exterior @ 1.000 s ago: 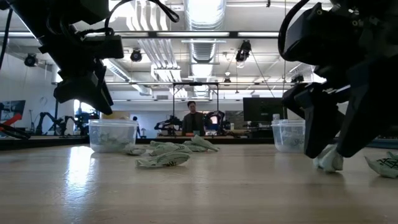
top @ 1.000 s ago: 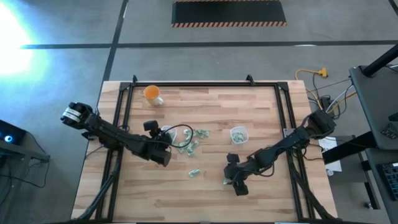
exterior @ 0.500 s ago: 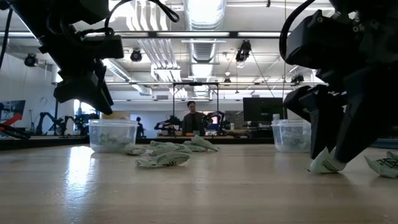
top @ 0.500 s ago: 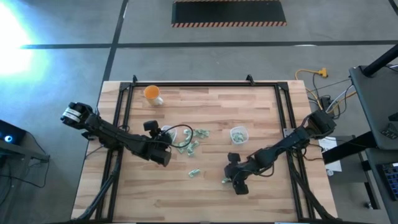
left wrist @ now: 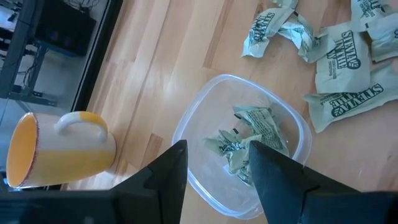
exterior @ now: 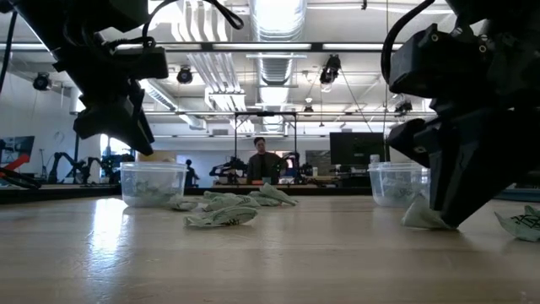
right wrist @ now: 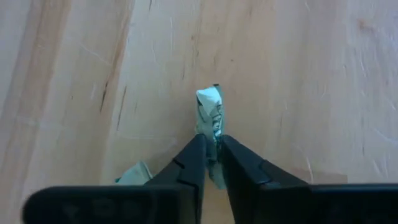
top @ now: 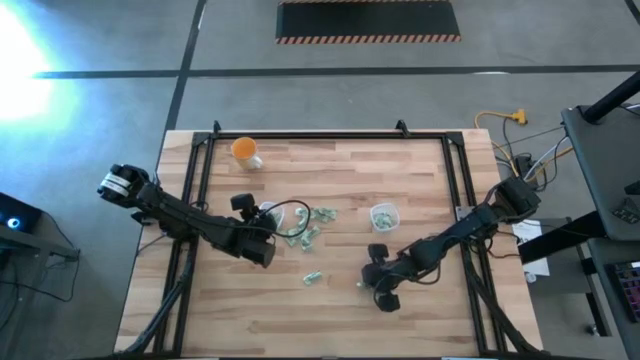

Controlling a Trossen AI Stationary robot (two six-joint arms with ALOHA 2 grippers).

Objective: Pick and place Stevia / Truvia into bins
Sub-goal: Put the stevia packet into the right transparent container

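A crumpled pale green Stevia sachet (right wrist: 211,118) is pinched between the narrowed fingers of the right end effector (right wrist: 210,155), low over the wooden counter (top: 420,190) near its front right part; in the low view the sachet's lower edge (exterior: 419,216) touches or nearly touches the counter; a second sachet (right wrist: 134,172) lies just beside the fingers. The right bin (top: 384,216) stands behind this end effector, apart from it, with a few sachets inside. A loose heap of sachets (top: 312,225) lies mid-counter, and a single sachet (top: 312,277) sits alone nearer the front; the left bin (left wrist: 242,143) is just beside the heap and holds crumpled sachets (left wrist: 245,140). The left end effector (left wrist: 216,163) hangs above the left bin, fingers spread apart and holding nothing. An orange cup (top: 244,151) stands near the back left corner; a person (exterior: 261,160) shows far off in the room.
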